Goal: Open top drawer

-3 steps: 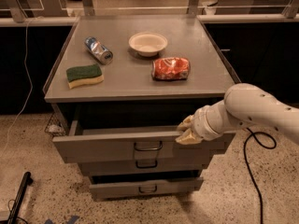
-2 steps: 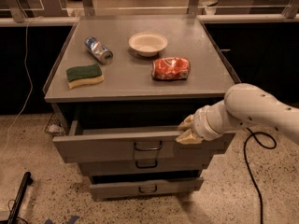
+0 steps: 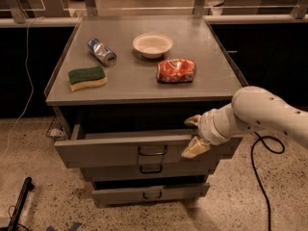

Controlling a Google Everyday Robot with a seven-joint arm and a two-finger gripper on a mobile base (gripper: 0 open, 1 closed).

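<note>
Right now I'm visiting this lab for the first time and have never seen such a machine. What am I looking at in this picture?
One camera looks down at a grey cabinet from the front. The white arm on the right belongs to a mobile robot. Its gripper, a two-fingered claw, is open at the front panel of the top drawer, right of the loop handle. That drawer is partly pulled out. On top of the cabinet lie a green-and-yellow sponge, a blue can on its side, a white bowl and a crumpled red package.

Top drawer (image 3: 106, 152) partly open; gripper (image 3: 194, 134) at front panel's right end, by top edge.
</note>
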